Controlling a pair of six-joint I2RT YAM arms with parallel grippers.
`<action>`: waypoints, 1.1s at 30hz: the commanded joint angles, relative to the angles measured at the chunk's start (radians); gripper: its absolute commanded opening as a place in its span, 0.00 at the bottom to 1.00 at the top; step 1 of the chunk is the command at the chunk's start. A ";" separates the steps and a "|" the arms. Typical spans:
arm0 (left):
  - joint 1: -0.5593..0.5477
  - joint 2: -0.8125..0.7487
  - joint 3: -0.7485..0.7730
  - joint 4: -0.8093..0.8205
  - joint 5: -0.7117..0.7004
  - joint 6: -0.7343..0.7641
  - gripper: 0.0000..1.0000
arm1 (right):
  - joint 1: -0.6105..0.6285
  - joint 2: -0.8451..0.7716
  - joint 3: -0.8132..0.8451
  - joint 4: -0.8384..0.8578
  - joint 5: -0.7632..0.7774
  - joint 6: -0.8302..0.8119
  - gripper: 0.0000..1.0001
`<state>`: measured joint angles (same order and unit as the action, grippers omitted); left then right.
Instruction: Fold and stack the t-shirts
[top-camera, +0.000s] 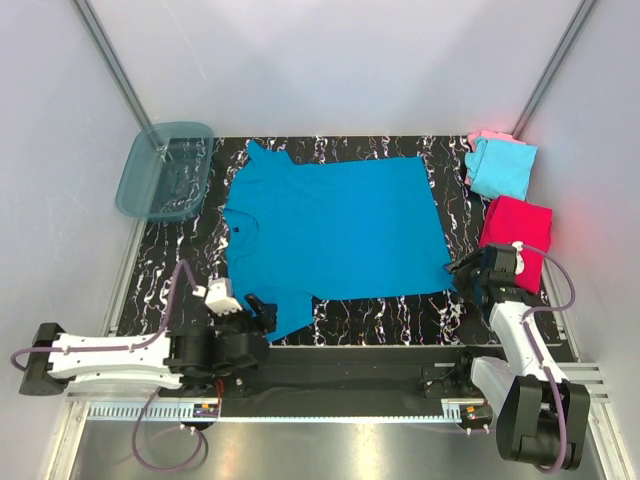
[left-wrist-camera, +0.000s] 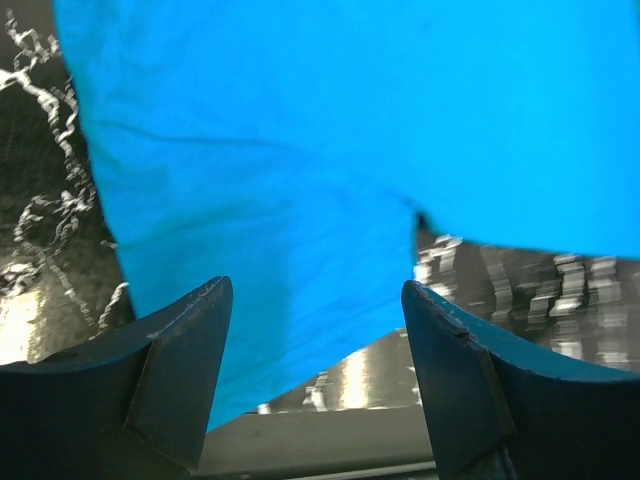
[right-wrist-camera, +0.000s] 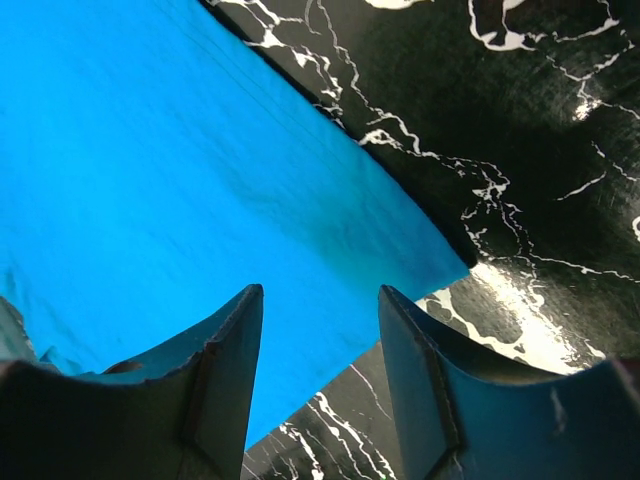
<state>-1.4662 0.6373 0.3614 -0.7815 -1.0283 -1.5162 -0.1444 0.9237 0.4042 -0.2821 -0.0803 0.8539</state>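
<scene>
The large teal-blue t-shirt (top-camera: 330, 230) lies spread flat on the black marbled table (top-camera: 400, 315). My left gripper (top-camera: 262, 310) is open, its jaws astride the shirt's near sleeve (left-wrist-camera: 290, 290) at the front edge. My right gripper (top-camera: 462, 272) is open at the shirt's near right corner (right-wrist-camera: 400, 260), holding nothing. A folded light cyan shirt (top-camera: 500, 168) lies on a pale pink one (top-camera: 485, 137) at the back right. A folded magenta-red shirt (top-camera: 518, 228) lies in front of them, just behind my right wrist.
A translucent teal plastic tub (top-camera: 165, 170) stands at the back left corner. White walls close in the sides and back. A metal rail (top-camera: 330, 410) runs along the table's near edge between the arm bases.
</scene>
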 joint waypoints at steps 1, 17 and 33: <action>0.004 -0.091 -0.018 -0.045 -0.093 0.019 0.74 | -0.011 -0.032 0.013 0.032 -0.006 0.013 0.57; 0.699 -0.054 -0.125 0.735 0.555 0.760 0.84 | -0.087 0.062 0.010 0.078 -0.100 -0.004 0.60; 1.038 0.171 -0.186 0.897 0.916 0.755 0.75 | -0.196 0.069 -0.018 0.072 -0.168 -0.012 0.60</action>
<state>-0.4332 0.8429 0.2050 0.0772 -0.1490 -0.7635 -0.3355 0.9825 0.3809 -0.2291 -0.2276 0.8528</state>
